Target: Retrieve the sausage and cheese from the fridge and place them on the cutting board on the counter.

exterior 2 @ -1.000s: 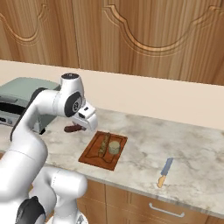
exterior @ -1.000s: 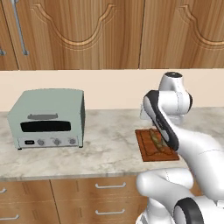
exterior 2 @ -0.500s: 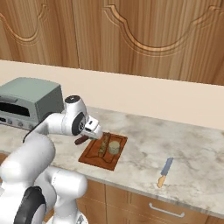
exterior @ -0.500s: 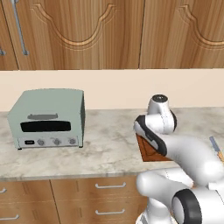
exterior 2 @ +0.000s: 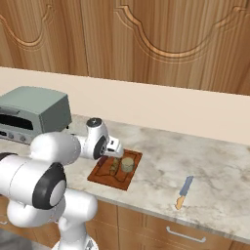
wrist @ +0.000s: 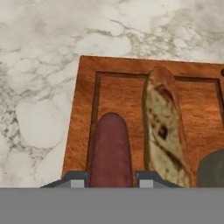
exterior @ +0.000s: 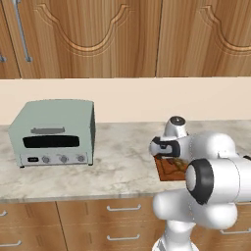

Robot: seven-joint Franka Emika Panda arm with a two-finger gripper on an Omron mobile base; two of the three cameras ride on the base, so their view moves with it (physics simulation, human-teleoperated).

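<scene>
End effector point(wrist: 110, 178) closed, low, forward.

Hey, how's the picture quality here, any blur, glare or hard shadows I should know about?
Hand view: close-up textures look soft on the sausage and cutting board. Left base view: flat even light, no glare on the toaster oven. Right base view: faint soft shadow beside the knife.

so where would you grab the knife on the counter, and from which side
Take the knife by its pale handle, the end nearest the counter edge, not the blue blade. It lies flat and alone on the stone, well right of the cutting board, so coming straight down from above looks best, fingers across the handle's narrow width. The gripper is currently shut on the sausage.
</scene>
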